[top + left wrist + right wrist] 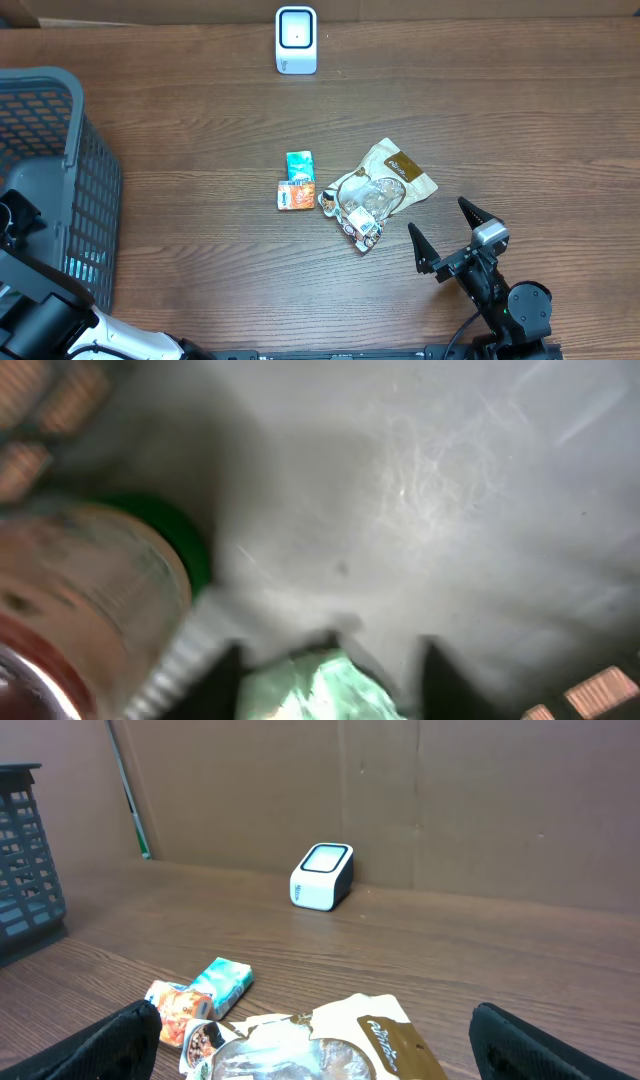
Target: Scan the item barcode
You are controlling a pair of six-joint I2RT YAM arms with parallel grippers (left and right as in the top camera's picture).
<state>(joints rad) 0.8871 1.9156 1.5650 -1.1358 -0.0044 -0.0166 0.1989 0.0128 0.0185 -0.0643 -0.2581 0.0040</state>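
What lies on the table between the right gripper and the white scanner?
The brown pouch, then bare table up to the scanner; the right wrist view shows it.

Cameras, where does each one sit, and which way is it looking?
Overhead: above the table, looking straight down; shows open right gripper, left arm.
Left wrist: blurry close-up inside the basket; its dark fingers at bottom.
Right wrist: low, facing the back wall; fingers in both bottom corners.
Shared: overhead and right wrist both see scanner, snack packets.
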